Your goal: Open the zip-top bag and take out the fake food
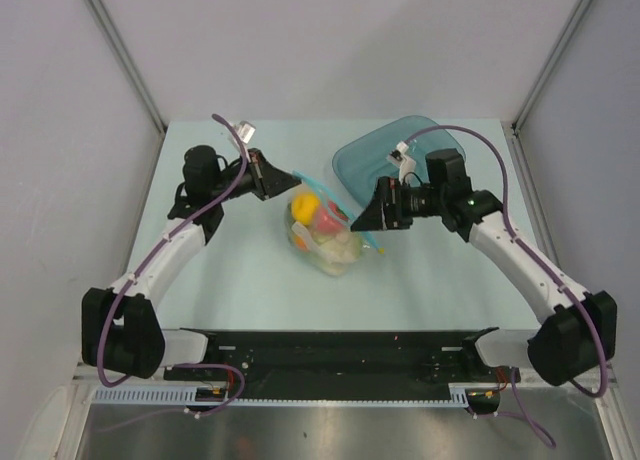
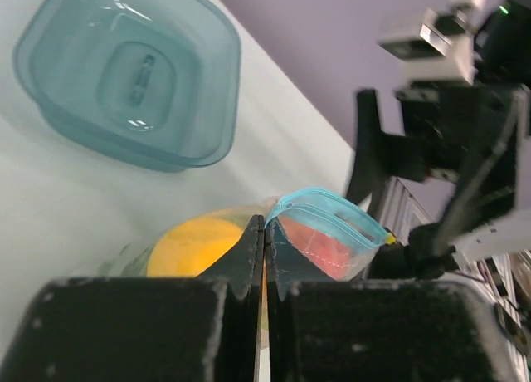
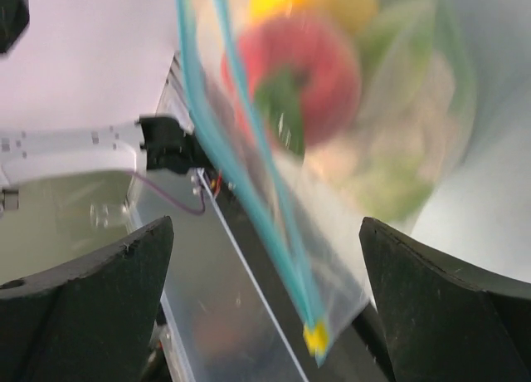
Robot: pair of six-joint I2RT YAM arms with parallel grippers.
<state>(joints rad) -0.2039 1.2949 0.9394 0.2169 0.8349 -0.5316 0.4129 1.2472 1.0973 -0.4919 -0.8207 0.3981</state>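
The pale green counter (image 1: pixel 240 280) carries everything, with the two black-and-white arms reaching in from its near edge. At the far right lies a teal translucent plastic tray (image 1: pixel 350 160), open side up, well apart from the left arm and just behind the right one.

A small clear, crinkly plastic zip-top bag (image 1: pixel 325 242) is at the middle of the counter, between the two hands, with its mouth tilted up toward the far left. The left hand (image 2: pixel 264 232) has its fingers pressed together, clamped on the edge of the zip-top bag at the mouth. The right hand (image 1: pixel 360 218) stands with its fingers wide apart, one on each side of the bag's mouth and touching neither.

The fake food is inside the bag: a yellow-orange round fruit (image 1: pixel 303 205), a red piece (image 1: pixel 328 220) beside it, and green-and-white leafy cabbage (image 1: pixel 335 252) lower down. The light blue zip strip (image 2: pixel 332 212) looks parted near the left hand.
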